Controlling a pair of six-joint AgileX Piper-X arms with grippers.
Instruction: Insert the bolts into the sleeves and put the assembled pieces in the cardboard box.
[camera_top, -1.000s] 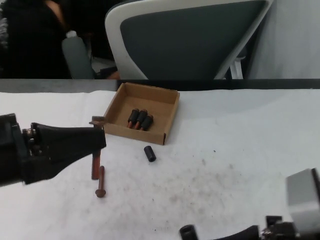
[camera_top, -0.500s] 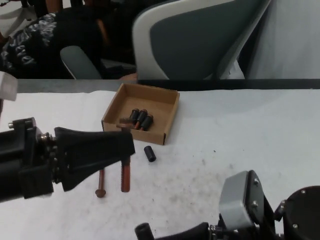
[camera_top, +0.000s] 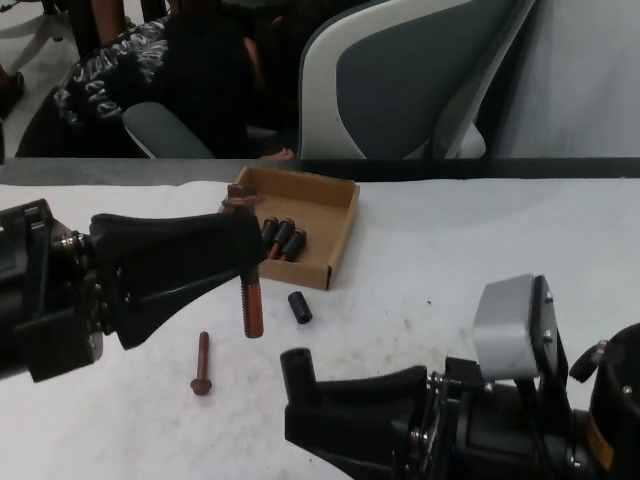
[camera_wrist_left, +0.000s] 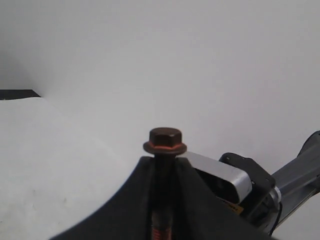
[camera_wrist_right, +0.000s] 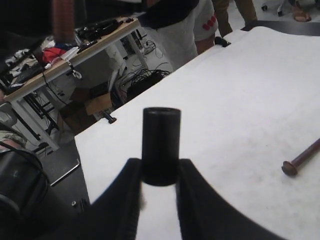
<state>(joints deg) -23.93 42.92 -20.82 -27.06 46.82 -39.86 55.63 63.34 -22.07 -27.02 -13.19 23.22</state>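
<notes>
The left gripper (camera_top: 243, 252) has its two fingers pressed against a bolt (camera_top: 252, 312), pinching it upright by the upper shank. The hexagonal head (camera_wrist_left: 165, 141) stands just above the fingertips and the threaded end hangs below them, off the white bench (camera_top: 480, 250). In the left wrist view the left gripper (camera_wrist_left: 164, 167) shows a dark finger on each side of the shank, right under the head. This bolt is held near the cardboard box (camera_top: 268, 264), beside its near left corner.

The right gripper (camera_top: 302, 398) is closed on a black sleeve (camera_top: 295, 366), clamping its lower end so that the sleeve stands upright with most of its length above the fingertips. In the right wrist view its open bore faces up (camera_wrist_right: 161, 142) between the fingers of the right gripper (camera_wrist_right: 159, 176). The sleeve is well in front of the box, on the camera's side, and apart from the held bolt.

Three assembled pieces (camera_top: 280, 238) lie side by side inside the box, toward its near wall. A loose sleeve (camera_top: 300, 307) lies on the bench just in front of that wall. A loose bolt (camera_top: 202, 363) lies flat farther out from the box's near left corner, and it also shows in the right wrist view (camera_wrist_right: 301, 160)
</notes>
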